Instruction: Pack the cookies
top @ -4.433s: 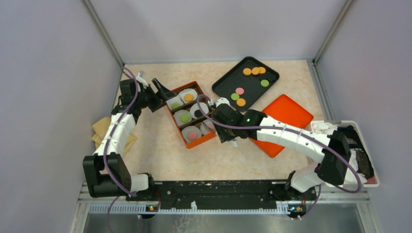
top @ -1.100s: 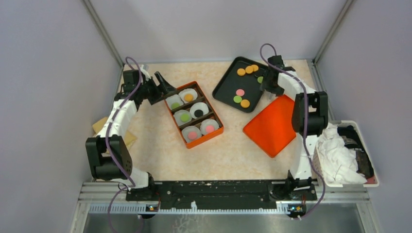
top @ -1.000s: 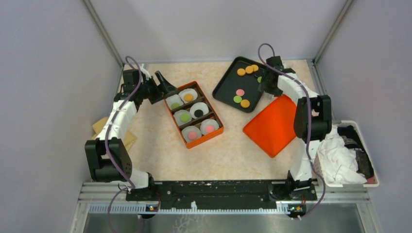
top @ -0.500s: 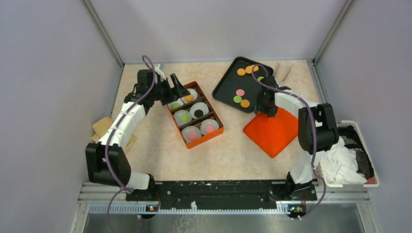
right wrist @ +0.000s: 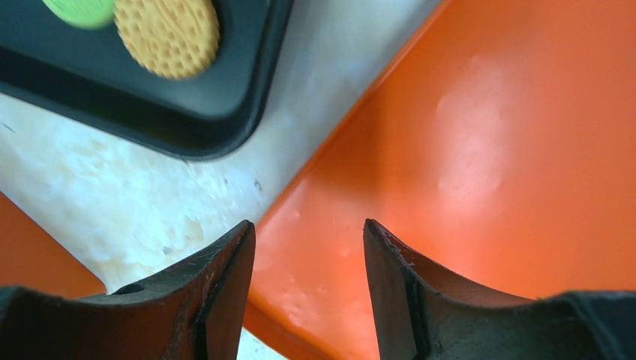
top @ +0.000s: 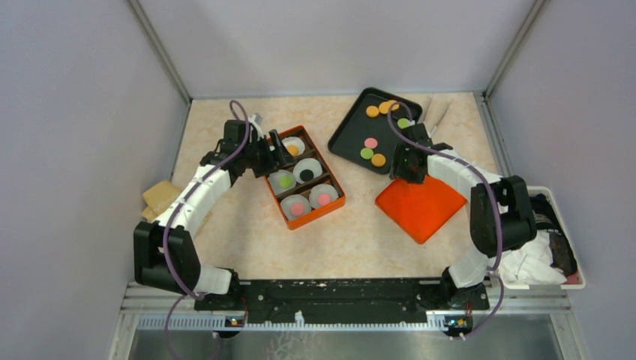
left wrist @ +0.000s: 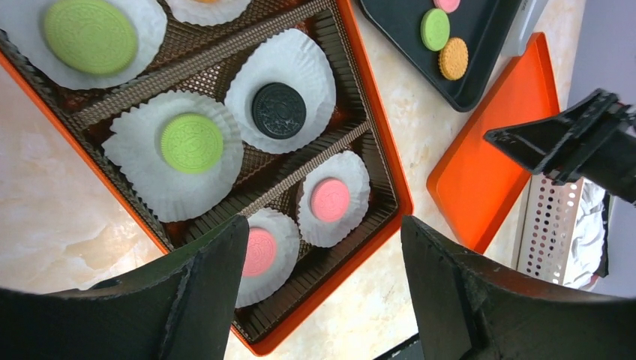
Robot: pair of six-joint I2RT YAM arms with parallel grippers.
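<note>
right gripper [right wrist: 307,232], half open and empty, hangs over a corner of the flat orange plastic lid [right wrist: 487,150]; round cookies [left wrist: 278,110] lie leftward in the orange divided box [left wrist: 392,161], beneath the wide-open, empty left gripper [left wrist: 324,225].

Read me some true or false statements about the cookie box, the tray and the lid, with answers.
The black cookie lies in a paper cup inside the orange box. True.
The black tray is empty. False: cookies lie on it.
The orange lid covers the box. False: it lies on the table, right of the box.
The left hand is open above the box. True.
The right hand holds a cookie. False: it is open over the lid's edge, empty.
</note>
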